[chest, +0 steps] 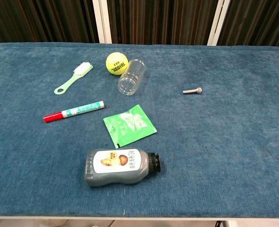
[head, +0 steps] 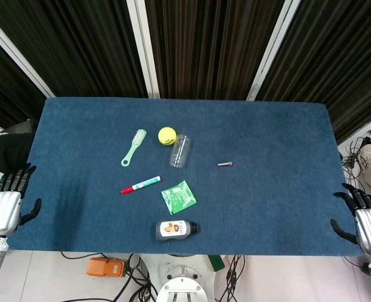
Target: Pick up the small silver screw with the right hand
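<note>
Flanking the table, both hands (head: 2, 204) appear only in head view.

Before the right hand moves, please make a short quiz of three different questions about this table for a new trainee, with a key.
1. True or false: the small silver screw touches the clear plastic cup.
2. Which thing lies right beside the tennis ball? A) the marker B) the clear plastic cup C) the sauce bottle
3. Fill in: the right hand sits at the table's ____ edge, holding nothing.

Key
1. False: the screw lies alone on the blue cloth, apart from the cup.
2. B
3. Right; the left hand sits at the opposite edge, fingers apart.
</note>
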You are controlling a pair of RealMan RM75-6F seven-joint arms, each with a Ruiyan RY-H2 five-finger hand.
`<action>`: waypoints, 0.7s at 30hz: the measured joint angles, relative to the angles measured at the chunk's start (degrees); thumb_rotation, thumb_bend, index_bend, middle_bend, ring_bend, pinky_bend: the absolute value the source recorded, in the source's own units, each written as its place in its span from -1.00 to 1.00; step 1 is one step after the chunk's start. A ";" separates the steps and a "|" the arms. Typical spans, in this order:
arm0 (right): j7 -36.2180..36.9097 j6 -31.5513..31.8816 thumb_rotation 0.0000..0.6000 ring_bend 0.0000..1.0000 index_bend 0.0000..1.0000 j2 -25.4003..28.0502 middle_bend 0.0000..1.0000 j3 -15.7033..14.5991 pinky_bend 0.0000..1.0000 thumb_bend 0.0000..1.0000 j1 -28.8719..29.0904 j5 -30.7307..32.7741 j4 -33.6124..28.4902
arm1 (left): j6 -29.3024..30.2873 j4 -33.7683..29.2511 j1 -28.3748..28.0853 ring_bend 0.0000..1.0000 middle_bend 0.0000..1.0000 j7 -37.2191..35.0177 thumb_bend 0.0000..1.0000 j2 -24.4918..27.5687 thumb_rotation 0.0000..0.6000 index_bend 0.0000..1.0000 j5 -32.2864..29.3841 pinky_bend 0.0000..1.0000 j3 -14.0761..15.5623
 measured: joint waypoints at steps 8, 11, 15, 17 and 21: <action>0.70 -0.02 1.00 -0.53 -0.32 0.06 -0.56 0.13 -0.44 -0.16 -0.01 0.32 0.33 | 0.09 0.01 0.01 -1.00 -0.99 0.04 -0.18 -0.03 1.00 -0.91 0.05 -0.86 -0.03; 0.68 -0.33 1.00 -0.53 -0.32 0.04 -0.56 0.15 -0.44 -0.15 0.09 0.53 0.42 | 0.11 -0.04 0.03 -1.00 -0.99 -0.07 -0.18 -0.01 1.00 -0.91 -0.01 -0.86 -0.05; 0.70 -0.66 1.00 -0.53 -0.31 -0.29 -0.56 0.32 -0.44 -0.16 0.41 0.63 0.74 | 0.22 -0.16 0.10 -1.00 -0.99 -0.34 -0.18 0.00 1.00 -0.91 0.06 -0.86 -0.01; 0.85 -0.50 1.00 -0.53 -0.29 -0.82 -0.56 0.58 -0.44 -0.15 0.70 0.24 1.35 | 0.15 -0.21 0.09 -1.00 -0.99 -0.54 -0.18 0.00 1.00 -0.91 0.03 -0.86 -0.02; 3.12 -0.43 1.00 -0.53 -0.21 -2.27 -0.56 1.23 -0.46 -0.16 2.06 -1.36 3.72 | -0.19 -0.26 -0.05 -1.00 -0.99 -1.23 -0.18 0.09 1.00 -0.91 -0.23 -0.86 -0.11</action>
